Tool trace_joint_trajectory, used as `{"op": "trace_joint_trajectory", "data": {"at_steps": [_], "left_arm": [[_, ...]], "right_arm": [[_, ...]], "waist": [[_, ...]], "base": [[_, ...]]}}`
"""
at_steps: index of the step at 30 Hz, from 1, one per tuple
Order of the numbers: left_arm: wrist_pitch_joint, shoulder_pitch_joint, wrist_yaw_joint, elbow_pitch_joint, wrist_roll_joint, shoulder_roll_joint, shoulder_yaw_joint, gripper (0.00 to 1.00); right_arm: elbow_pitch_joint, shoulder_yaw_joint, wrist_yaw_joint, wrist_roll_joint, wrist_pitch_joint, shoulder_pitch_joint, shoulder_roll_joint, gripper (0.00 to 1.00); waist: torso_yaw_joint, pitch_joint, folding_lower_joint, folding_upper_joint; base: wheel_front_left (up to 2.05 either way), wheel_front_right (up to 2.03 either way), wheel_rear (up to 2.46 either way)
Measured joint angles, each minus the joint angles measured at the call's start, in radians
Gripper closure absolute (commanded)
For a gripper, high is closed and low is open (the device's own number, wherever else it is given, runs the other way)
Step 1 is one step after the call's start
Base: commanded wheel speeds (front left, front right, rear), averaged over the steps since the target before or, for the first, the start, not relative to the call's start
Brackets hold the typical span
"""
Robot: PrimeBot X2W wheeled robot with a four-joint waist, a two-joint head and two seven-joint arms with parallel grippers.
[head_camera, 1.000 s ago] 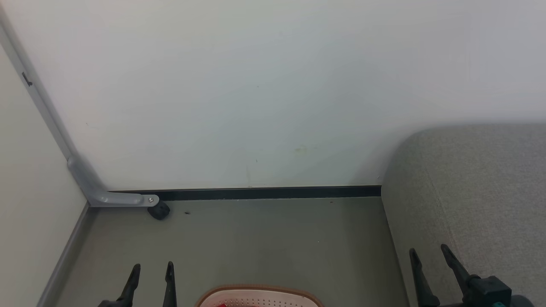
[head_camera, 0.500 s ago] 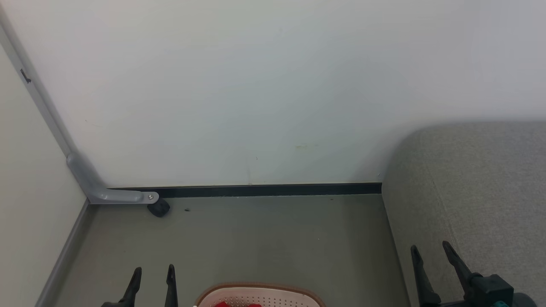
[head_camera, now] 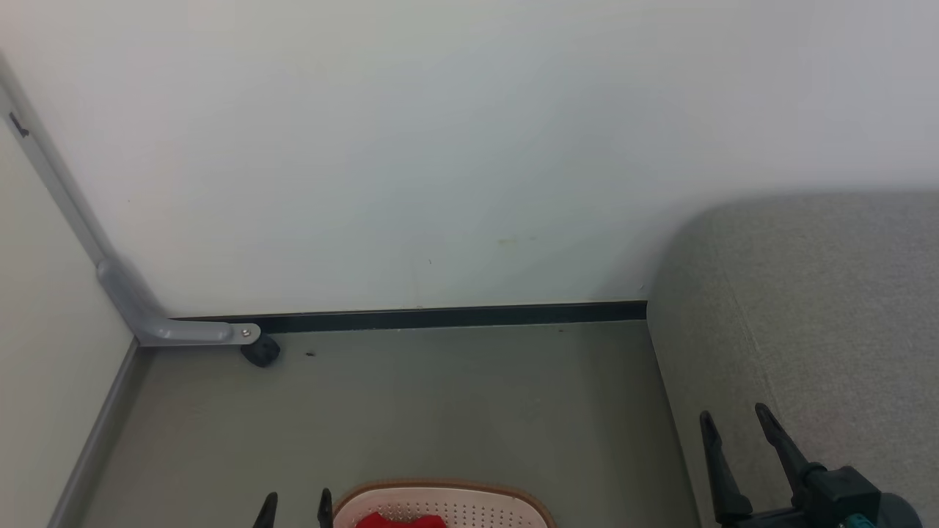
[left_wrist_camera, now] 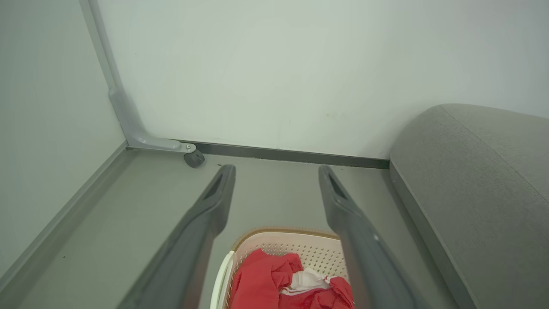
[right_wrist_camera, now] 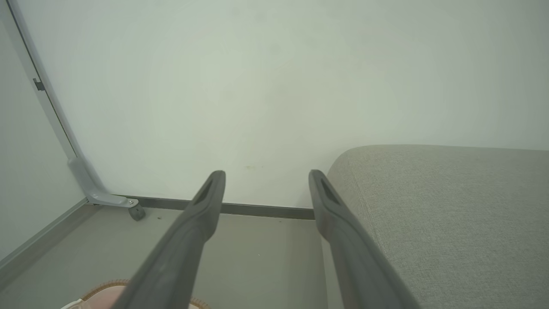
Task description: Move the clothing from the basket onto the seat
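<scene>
Left gripper [head_camera: 296, 504]: fingers spread apart and holding nothing; it hangs just left of the basket [head_camera: 440, 488], and in its own wrist view it looks down over the load
Right gripper [head_camera: 733, 415]: fingers also apart and empty, well to the right of the basket, in front of the seat's side
Clothing [left_wrist_camera: 263, 279]: lies crumpled inside the basket, red folds with a white patch [left_wrist_camera: 306, 279] tucked among them
Handling: expect it to be light, soft and limp; it won't hold a shape, so it will sag and trail from whatever point you pinch, and a hanging end could drag over the basket's rim
Where to grip: go for a raised red fold near the middle of the basket and bite deep into the bunch; you'd do well to avoid a thin edge or the white patch, which I judge likelier to slip out
Floor [head_camera: 455, 411]: grey, carries the basket
Seat [head_camera: 814, 308]: to the right of the basket and apart from it, bare where it shows
Castor [head_camera: 260, 352]: well beyond the basket, to the left, by the wall [head_camera: 440, 147]
Change: against the earlier head views the whole picture has slid, so the camera moved; even so, the left gripper now sits closer to the basket's rim and lower, more red shows, and the right gripper looks much as it did
</scene>
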Motion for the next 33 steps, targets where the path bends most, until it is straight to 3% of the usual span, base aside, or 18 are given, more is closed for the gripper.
{"op": "trace_joint_trajectory", "data": {"at_steps": [12, 18, 33], "left_arm": [[0.037, -0.016, -0.043, 0.125, -0.021, -0.038, -0.061, 0.00], [0.073, -0.082, -0.072, 0.203, -0.024, -0.054, -0.106, 0.00], [0.182, -0.281, -0.099, 0.399, -0.046, -0.061, -0.170, 0.00]], "right_arm": [[-0.084, 0.001, 0.000, -0.017, 0.000, -0.047, 0.000, 0.00], [-0.125, 0.002, 0.000, -0.019, 0.000, -0.082, 0.000, 0.00], [-0.232, -0.012, -0.004, -0.024, 0.002, -0.185, 0.022, 0.00]], "waist": [[-0.048, 0.058, 0.0000, 0.0000], [-0.076, 0.108, 0.0000, 0.0000], [-0.135, 0.286, 0.0001, 0.0001]], "base": [[0.00, 0.00, 0.00], [0.00, 0.00, 0.00], [0.00, 0.00, 0.00]]}}
